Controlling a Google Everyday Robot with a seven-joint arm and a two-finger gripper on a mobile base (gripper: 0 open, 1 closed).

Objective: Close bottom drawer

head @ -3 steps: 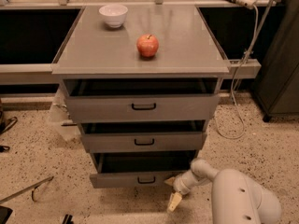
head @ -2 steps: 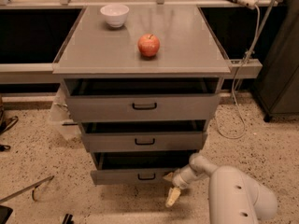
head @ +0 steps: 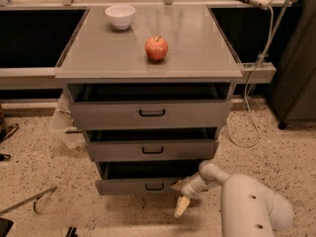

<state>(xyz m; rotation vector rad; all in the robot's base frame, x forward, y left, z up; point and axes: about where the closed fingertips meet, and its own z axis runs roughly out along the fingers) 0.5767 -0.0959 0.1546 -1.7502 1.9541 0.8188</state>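
The grey cabinet (head: 148, 63) has three drawers, all pulled out a little. The bottom drawer (head: 138, 185) is the lowest, with a low grey front and a small black handle (head: 154, 186); its dark tray opening shows above the front. My gripper (head: 181, 200) is low at the drawer's right front corner, at the end of my white arm (head: 247, 201). One pale finger (head: 181, 206) hangs down toward the floor; the other lies against the drawer front near its right end.
A red apple (head: 156, 48) and a white bowl (head: 120, 16) sit on the cabinet top. The middle drawer (head: 152, 149) and top drawer (head: 150, 113) jut out above. A white cable (head: 252, 117) loops on the floor at right. A dark cabinet (head: 296, 83) stands far right.
The view is the same. My gripper has moved a little left along the bottom drawer's front. The drawer's opening looks about the same.
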